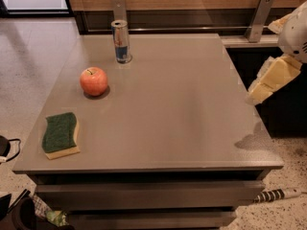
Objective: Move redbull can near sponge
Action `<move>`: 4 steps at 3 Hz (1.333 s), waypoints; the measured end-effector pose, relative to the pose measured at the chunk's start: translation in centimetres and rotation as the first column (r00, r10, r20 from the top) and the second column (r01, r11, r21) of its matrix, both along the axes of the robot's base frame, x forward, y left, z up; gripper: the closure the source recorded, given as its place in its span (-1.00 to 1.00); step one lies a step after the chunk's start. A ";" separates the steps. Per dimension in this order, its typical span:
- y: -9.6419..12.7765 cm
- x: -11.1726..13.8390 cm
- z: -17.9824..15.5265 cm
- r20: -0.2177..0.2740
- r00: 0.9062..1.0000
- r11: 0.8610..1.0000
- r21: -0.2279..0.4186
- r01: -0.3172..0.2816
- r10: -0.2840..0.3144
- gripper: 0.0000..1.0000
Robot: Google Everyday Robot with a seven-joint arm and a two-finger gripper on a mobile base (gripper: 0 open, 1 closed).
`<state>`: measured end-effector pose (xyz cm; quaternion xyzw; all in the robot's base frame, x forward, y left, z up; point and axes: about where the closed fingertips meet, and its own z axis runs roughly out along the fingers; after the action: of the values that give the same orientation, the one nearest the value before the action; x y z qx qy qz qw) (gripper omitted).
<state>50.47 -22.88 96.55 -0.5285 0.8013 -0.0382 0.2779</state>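
- You're looking at a flat grey worktop (182, 109) on a speckled floor (33, 56). A wooden panel runs behind its far edge, and two metal brackets (259, 17) stick up back there.
- The redbull can (121, 41) stands upright close to the far edge, over toward the far left corner. It's right in front of the left bracket, with the silver top up.
- A red-orange apple (93, 81) sits in front of the can and a bit to its left, near the left edge. It isn't touching the can.
- The sponge (60, 134) lies flat near the front left corner, green scouring side up with the yellow base showing along its edge. It's well apart from the can, with the apple roughly between them.
- Your gripper (263, 86) hangs off the right edge of the worktop, about halfway along it and well away from all three things. You can't tell how far open it is from this view. The can isn't in it.
- It throws a soft shadow (252, 140) on the worktop near the front right corner.
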 end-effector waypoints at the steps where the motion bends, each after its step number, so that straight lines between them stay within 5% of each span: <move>1: 0.9 3.4 -0.7 0.099 0.995 0.989 0.148 0.020 -0.034 -1.00; 2: 3.6 8.4 0.6 0.248 0.968 0.948 0.313 -0.058 -0.023 -1.00; 3: 6.6 13.8 3.5 0.400 0.917 0.881 0.441 -0.175 -0.018 -1.00; 4: 9.5 17.8 6.3 0.474 0.880 0.813 0.518 -0.265 -0.015 -1.00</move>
<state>68.29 -13.37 102.87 -0.4500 0.6495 0.0983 0.6050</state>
